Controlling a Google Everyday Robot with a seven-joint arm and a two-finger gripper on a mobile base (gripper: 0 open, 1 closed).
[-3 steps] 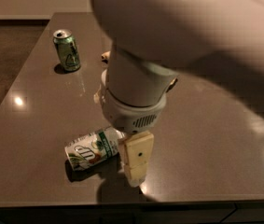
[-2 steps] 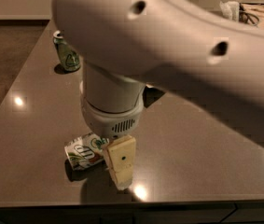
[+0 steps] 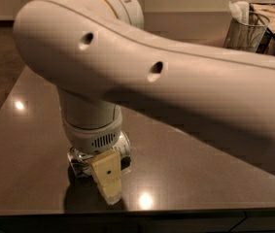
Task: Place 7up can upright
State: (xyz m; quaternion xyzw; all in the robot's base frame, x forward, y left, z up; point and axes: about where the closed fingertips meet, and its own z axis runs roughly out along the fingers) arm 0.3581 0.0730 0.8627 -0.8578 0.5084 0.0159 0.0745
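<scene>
Arm [image 3: 185, 86] spans the view from 3 o'clock across to 10 o'clock, then turns down through a vented wrist [image 3: 95, 130] toward the table [image 3: 200, 169]. Gripper [image 3: 109, 182] sits low at 7 o'clock, its yellowish pad facing the camera and its tip at or just above the dark glossy tabletop. The can [image 3: 78, 161] is directly behind the gripper and under the wrist, also at 7 o'clock. Only silver slivers show on either side of the pad. It is lying on its side. Whether the gripper is closed on the can or merely around it cannot be told, since the wrist and pad hide the contact. A wire-mesh holder [image 3: 246, 30] with white paper inside stands at 1 o'clock, well apart from the can.
</scene>
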